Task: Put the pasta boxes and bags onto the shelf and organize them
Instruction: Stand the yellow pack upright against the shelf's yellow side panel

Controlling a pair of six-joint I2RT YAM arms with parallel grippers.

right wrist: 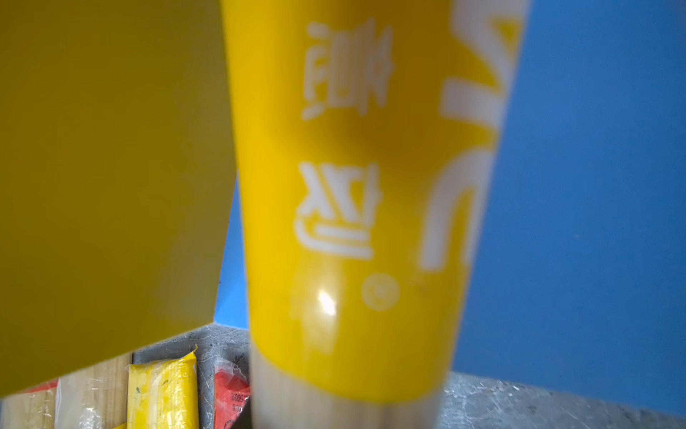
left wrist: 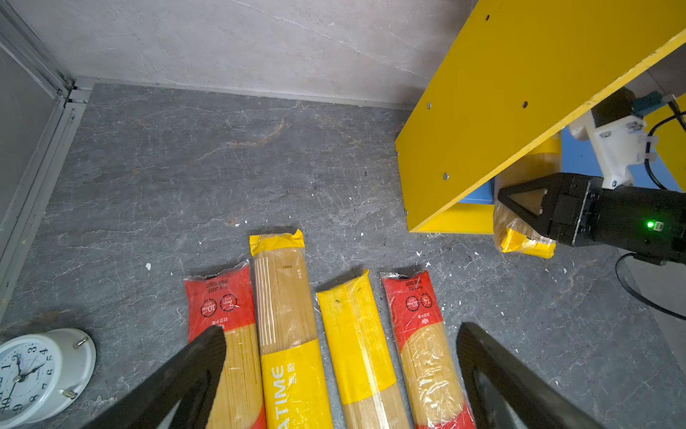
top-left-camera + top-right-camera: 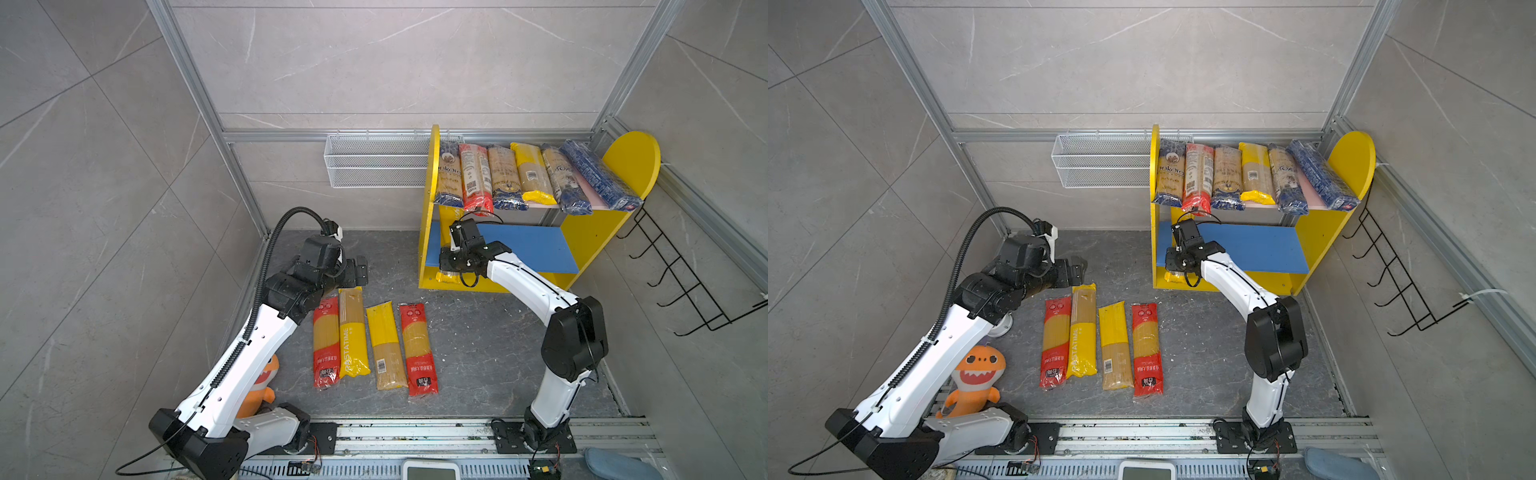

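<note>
In both top views the right gripper point(image 3: 449, 271) pinches the yellow end of a pack point(image 3: 447, 277) low at the front left corner of the shelf point(image 3: 594, 243), tight beside its side panel point(image 3: 431, 187) and at the edge of the blue board point(image 3: 528, 246); whether the pack rests on that board I cannot tell. Held near one end, the long pack could catch on panel or board edge and twist in the grip. Above, six packs point(image 3: 503, 174) crowd the pink board point(image 3: 594, 198), several overhanging its front (a bump from the arm could tip one off). The left gripper point(image 3: 360, 271) hovers spread over four packs point(image 3: 384, 347) lying side by side. The left wrist view shows its fingers point(image 2: 200, 364) wide apart, and film crumpled where the right gripper bites, so slipping is possible. The right wrist view, blurred, shows the pack between panel and blue board. The floor point(image 2: 222, 167) is dark grey stone-look, flecked with white crumbs; grey tiled walls point(image 3: 374, 62) and aluminium framing point(image 3: 407, 135) close in, leaving little swing room
</note>
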